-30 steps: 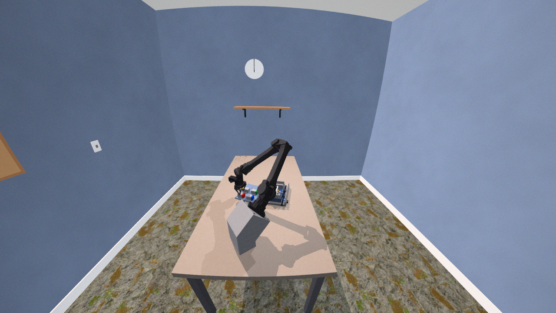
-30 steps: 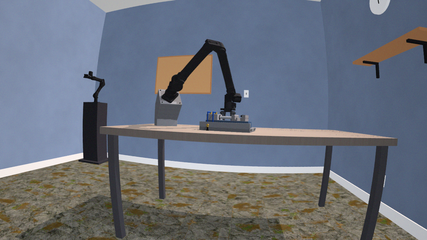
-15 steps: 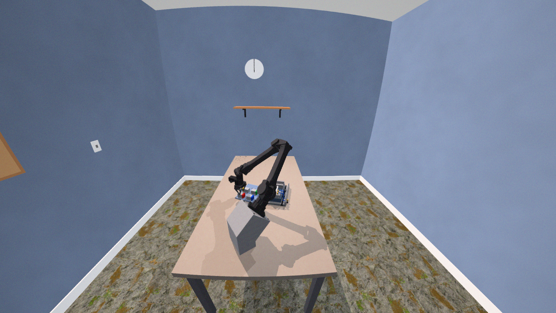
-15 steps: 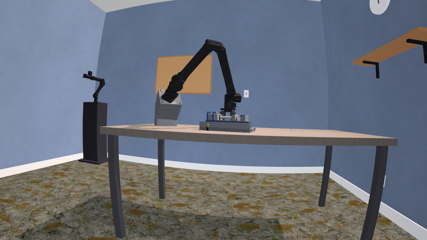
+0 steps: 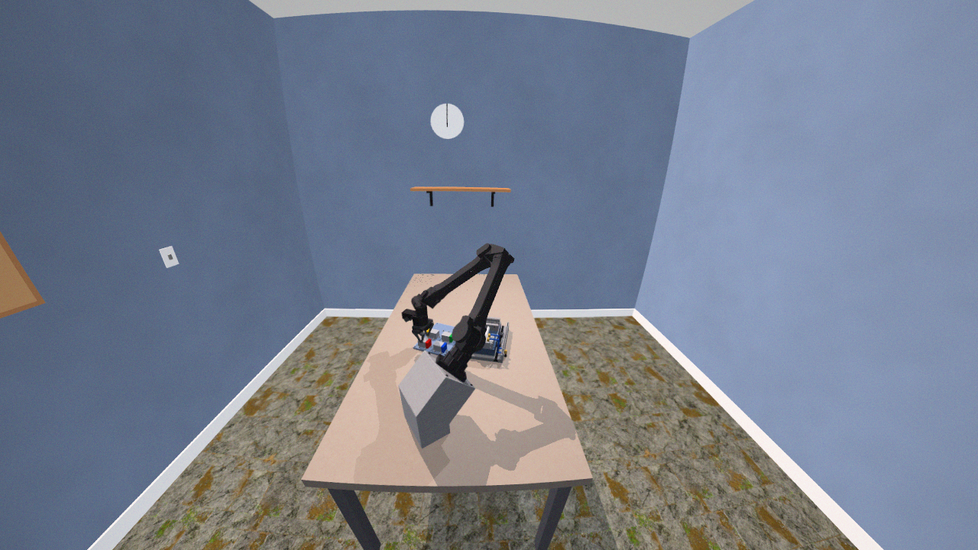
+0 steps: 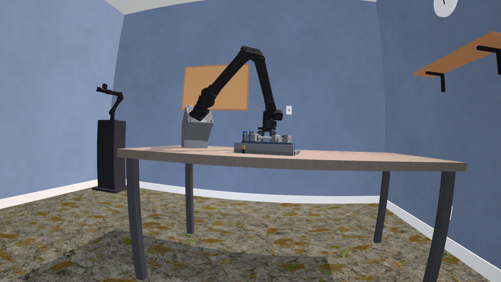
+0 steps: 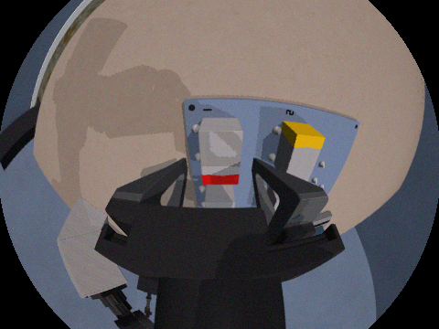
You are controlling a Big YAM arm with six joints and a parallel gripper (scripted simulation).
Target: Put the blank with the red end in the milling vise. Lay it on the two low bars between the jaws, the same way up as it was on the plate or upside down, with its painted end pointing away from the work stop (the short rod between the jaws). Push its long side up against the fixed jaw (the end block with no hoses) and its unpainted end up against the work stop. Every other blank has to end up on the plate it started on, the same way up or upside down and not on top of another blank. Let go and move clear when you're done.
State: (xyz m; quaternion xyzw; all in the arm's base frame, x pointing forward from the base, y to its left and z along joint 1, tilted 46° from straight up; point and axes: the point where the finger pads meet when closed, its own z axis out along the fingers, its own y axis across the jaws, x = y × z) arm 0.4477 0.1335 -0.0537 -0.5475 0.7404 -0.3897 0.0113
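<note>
The grey blank with the red end (image 7: 221,149) (image 5: 428,343) lies flat on the blue plate (image 7: 266,121), its red end towards the wrist camera. My gripper (image 7: 219,164) (image 5: 418,335) (image 6: 265,134) is open and low over the plate, one finger on each long side of this blank, with gaps showing. A blank with a yellow end (image 7: 300,148) lies to its right on the same plate. Blanks with green (image 5: 451,336) and blue (image 5: 443,347) ends lie nearer the vise. The milling vise (image 5: 495,336) (image 6: 266,147) stands right of the plate, partly hidden by the arm.
The arm's grey base block (image 5: 430,403) (image 6: 196,129) stands on the table in front of the plate. Blue hoses (image 6: 247,134) rise at one end of the vise. A small yellow-topped peg (image 6: 243,148) stands by the vise base.
</note>
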